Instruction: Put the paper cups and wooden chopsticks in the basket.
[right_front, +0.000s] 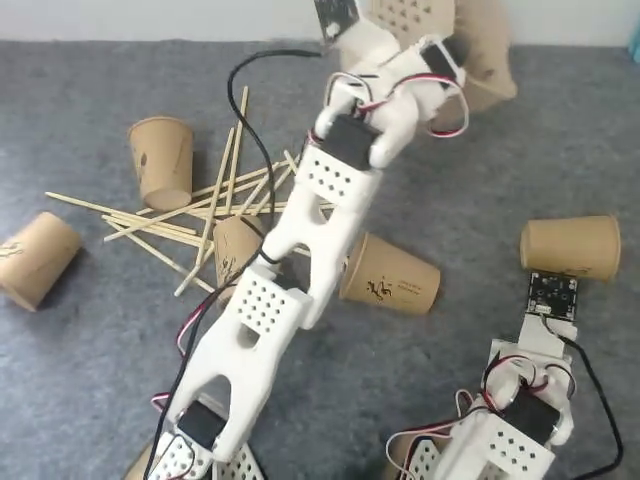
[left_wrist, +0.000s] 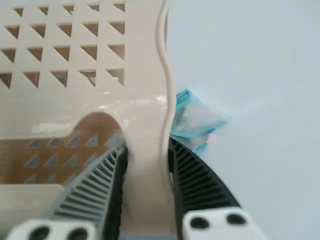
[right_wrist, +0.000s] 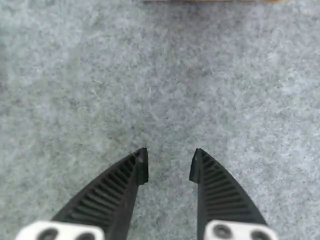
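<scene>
The beige basket (right_front: 410, 14) with triangular holes is held up in my left gripper. My left gripper (left_wrist: 147, 150) is shut on the wall of the basket (left_wrist: 75, 50), one finger on each side of it. The basket's far wall shows brown through the holes. Paper cups lie on the grey mat: one (right_front: 162, 160) far left, one (right_front: 35, 258) at the left edge, one (right_front: 390, 275) in the middle, one (right_front: 570, 247) at the right. Wooden chopsticks (right_front: 190, 215) are scattered left of centre. My right gripper (right_wrist: 168, 167) is open over bare mat.
The left arm (right_front: 300, 250) stretches diagonally across the mat and covers part of a cup (right_front: 232, 255) and some chopsticks. The right arm (right_front: 520, 420) sits at the near right corner. A blue-edged packet (left_wrist: 192, 120) lies beyond the basket.
</scene>
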